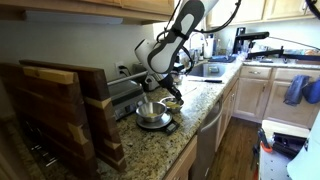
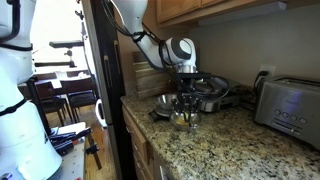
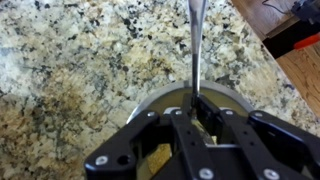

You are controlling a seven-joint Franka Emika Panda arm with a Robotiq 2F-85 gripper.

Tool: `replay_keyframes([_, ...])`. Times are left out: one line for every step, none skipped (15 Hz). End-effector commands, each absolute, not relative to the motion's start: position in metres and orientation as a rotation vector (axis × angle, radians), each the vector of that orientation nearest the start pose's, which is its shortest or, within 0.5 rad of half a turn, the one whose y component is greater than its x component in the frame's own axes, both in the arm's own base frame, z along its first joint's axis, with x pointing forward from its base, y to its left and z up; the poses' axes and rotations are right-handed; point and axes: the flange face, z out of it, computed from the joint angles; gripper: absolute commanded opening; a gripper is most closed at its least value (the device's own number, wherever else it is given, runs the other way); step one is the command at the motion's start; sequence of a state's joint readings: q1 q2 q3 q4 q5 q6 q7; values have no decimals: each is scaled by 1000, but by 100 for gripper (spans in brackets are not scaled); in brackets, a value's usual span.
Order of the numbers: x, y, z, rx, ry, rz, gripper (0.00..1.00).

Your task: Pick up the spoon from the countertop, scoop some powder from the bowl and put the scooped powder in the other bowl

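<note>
Here the tool, clamped on the spoon, hangs over the bowl near the surface's front edge; it should dip shallowly into the powder, then lift level to avoid spilling.

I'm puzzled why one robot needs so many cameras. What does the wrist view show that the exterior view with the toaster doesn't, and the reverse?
Only the wrist view: the spoon handle clamped in the gripper. Only that exterior view: the arm, the toaster and the larger steel bowl. Both: the gripper, the bowl under it and the granite countertop.
</note>
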State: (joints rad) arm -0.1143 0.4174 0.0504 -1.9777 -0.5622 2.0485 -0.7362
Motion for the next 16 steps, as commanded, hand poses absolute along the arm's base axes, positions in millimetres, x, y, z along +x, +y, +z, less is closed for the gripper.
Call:
replay_keyframes([558,-72,262,-2886,-1615,683,4])
replay_keyframes([557,-72,266,-2891,-1615,659,4])
replay_keyframes([556,-71,269,-2889,-1617,639,4])
replay_keyframes([555,-70,274,-2887,-1623,618,4])
replay_keyframes([553,-69,278,-2887,-1625,602,4])
replay_keyframes([553,-68,282,-2889,-1623,587,4])
replay_keyframes([551,-67,285,-2885,-1623,574,4])
replay_keyframes([550,-66,289,-2885,-1624,563,4])
replay_keyframes([548,-65,293,-2883,-1631,554,4])
replay_keyframes([547,-64,298,-2880,-1642,552,4])
replay_keyframes([546,-63,301,-2880,-1648,548,4])
replay_keyframes([545,-61,305,-2875,-1661,545,4])
replay_keyframes([545,-59,308,-2869,-1677,542,4])
replay_keyframes([545,-56,310,-2861,-1694,542,4])
replay_keyframes([546,-52,312,-2850,-1720,546,4])
replay_keyframes([547,-48,315,-2836,-1749,548,4])
